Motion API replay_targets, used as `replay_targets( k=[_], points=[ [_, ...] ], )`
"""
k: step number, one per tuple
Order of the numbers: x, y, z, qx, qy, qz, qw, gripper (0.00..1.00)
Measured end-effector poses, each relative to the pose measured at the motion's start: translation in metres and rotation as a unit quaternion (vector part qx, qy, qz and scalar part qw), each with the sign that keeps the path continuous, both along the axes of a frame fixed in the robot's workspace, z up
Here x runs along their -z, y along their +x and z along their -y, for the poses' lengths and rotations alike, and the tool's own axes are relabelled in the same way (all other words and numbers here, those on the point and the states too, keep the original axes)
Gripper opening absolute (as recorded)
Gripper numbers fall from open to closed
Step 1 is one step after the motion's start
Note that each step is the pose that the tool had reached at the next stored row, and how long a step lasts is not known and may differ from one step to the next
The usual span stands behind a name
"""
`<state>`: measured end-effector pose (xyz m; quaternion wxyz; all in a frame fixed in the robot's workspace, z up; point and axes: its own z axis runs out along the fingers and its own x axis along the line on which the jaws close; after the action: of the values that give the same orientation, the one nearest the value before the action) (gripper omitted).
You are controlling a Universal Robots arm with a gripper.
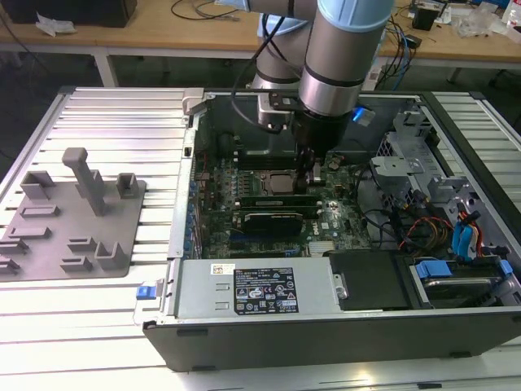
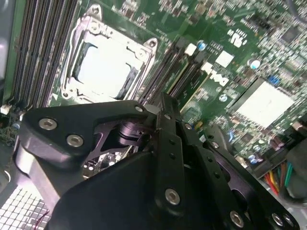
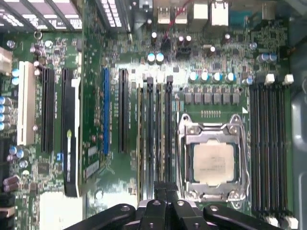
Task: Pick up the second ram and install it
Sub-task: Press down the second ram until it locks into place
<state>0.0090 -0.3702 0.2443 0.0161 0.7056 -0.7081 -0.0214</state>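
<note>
First wrist view: slim dark second ram [image 3: 161, 139]

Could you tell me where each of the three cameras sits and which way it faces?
Exterior view: off the arm, looking down over the open computer case and grey fixture tray; the arm's wrist shows.
Second wrist view: on the arm, looking slantwise past the tool at the CPU socket.
First wrist view: on the arm, facing straight onto the motherboard; the tool's linkage edges in.
Both wrist views share the CPU socket and the memory slots beside it.
</note>
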Motion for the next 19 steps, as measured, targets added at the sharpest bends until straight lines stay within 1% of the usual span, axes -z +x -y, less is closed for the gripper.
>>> replay_targets(
  k=[4,19],
  points=[
    [0.0001,0.018,0.0000,0.000,0.0000,0.0000,1.0000,0.08],
    [0.0018,0.021,0.0000,0.000,0.0004,-0.0001,1.0000,0.08]
  ],
)
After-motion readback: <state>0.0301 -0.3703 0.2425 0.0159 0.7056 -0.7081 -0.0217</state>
